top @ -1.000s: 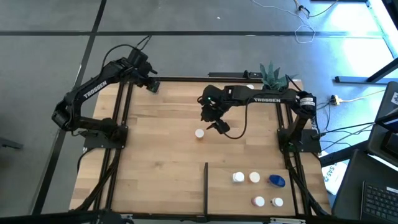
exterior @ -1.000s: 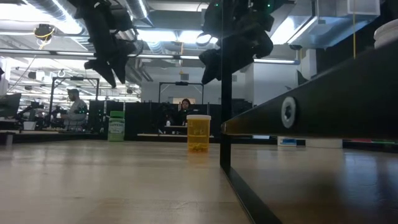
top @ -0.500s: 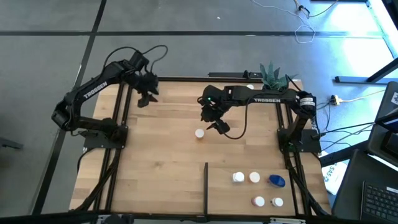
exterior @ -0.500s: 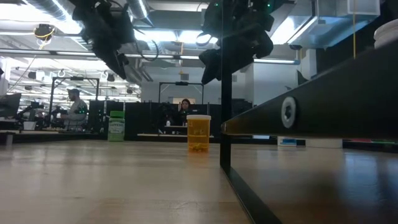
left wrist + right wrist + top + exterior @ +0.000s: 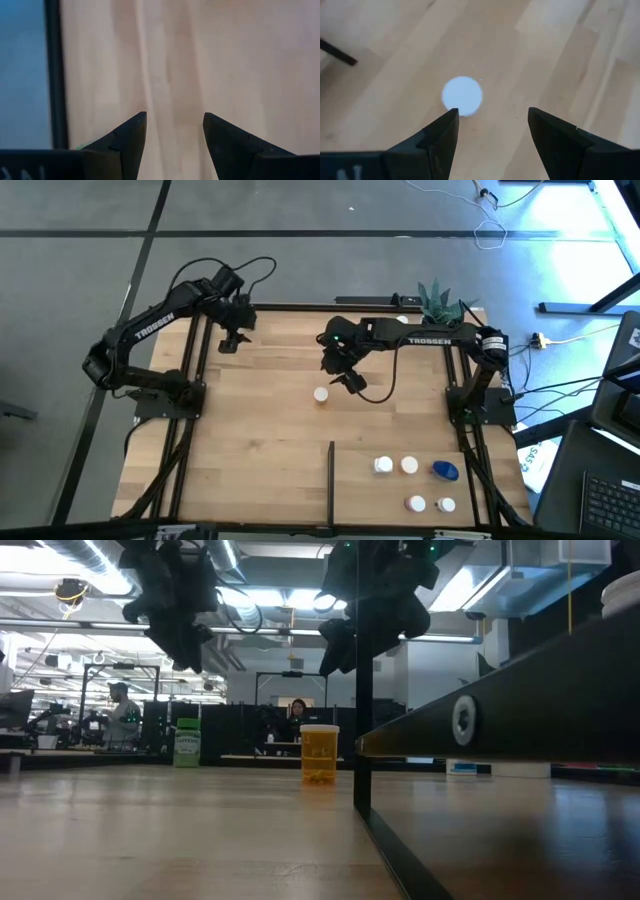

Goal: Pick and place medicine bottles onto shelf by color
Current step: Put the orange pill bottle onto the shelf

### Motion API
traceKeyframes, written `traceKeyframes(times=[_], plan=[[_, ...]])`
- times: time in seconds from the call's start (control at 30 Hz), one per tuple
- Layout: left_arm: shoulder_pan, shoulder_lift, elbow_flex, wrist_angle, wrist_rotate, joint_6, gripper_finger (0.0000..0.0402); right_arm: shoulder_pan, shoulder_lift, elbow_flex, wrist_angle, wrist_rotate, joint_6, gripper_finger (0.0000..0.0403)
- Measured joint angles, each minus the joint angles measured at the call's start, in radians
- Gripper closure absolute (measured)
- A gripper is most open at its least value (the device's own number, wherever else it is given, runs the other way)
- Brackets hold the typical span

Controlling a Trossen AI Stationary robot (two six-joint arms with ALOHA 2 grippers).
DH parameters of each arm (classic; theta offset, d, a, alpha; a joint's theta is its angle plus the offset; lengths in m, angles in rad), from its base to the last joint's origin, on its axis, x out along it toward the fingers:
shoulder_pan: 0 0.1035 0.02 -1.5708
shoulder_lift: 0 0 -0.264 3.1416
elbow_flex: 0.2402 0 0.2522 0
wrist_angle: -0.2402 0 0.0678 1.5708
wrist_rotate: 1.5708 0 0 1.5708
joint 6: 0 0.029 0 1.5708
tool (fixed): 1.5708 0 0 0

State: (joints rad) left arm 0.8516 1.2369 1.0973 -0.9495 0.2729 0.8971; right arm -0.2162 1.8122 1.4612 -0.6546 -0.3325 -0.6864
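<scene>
From above, we see the right gripper point(image 5: 352, 383) hanging over the middle of the desk point(image 5: 260, 450), just beside a lone white-capped bottle point(image 5: 321, 394), fingers apart and holding nothing. The left gripper point(image 5: 229, 342) hangs by the desk's far left corner, also empty. Five more bottles point(image 5: 410, 466), one of them blue point(image 5: 446, 471), stand near the right front corner, past the black divider bar point(image 5: 330, 480). From table height, we see the yellow-bodied bottle point(image 5: 319, 754) upright beside the black bar point(image 5: 363, 680), both grippers well above it. In the left wrist view, the spread fingers point(image 5: 129, 140) frame bare wood. In the right wrist view, the parted fingers point(image 5: 440, 137) sit just off the white cap point(image 5: 462, 95), not touching it.
</scene>
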Motion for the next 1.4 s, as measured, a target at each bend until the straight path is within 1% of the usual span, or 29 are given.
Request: traceKeyframes(times=[0.13, 0.27, 0.4, 0.73, 0.93, 1.07, 1.23, 1.4], plan=[[-0.004, 0.0, 0.0, 0.002, -0.106, -0.004, 0.0211, -0.001, 0.0, 0.0, 0.011, 0.017, 0.0, 0.0162], [-0.004, 0.0, 0.0, 0.002, -0.162, -0.005, 0.0211, 0.0, 0.0, 0.0, 0.01, 0.017, 0.0, 0.0162], [-0.004, 0.0, 0.0, 0.001, -0.181, -0.005, 0.0211, 0.0, 0.0, 0.0, 0.009, 0.017, 0.0, 0.0162], [-0.004, 0.0, 0.0, 0.001, -0.184, -0.006, 0.0211, 0.002, -0.002, 0.0, 0.008, 0.017, 0.002, 0.0162], [-0.004, 0.0, 0.0, 0.001, -0.183, -0.006, 0.0211, 0.008, -0.002, -0.011, 0.064, 0.036, -0.002, 0.0162], [-0.004, 0.0, 0.0, 0.001, -0.183, -0.007, 0.0211, 0.008, -0.002, -0.011, 0.068, 0.035, -0.001, 0.0159], [-0.004, 0.0, 0.0, 0.001, -0.183, -0.007, 0.0211, 0.011, -0.002, -0.011, 0.064, 0.029, 0.004, 0.0135], [-0.004, 0.0, 0.0, 0.001, -0.183, -0.007, 0.0211, 0.015, -0.002, -0.012, 0.07, 0.024, 0.004, 0.0083]])
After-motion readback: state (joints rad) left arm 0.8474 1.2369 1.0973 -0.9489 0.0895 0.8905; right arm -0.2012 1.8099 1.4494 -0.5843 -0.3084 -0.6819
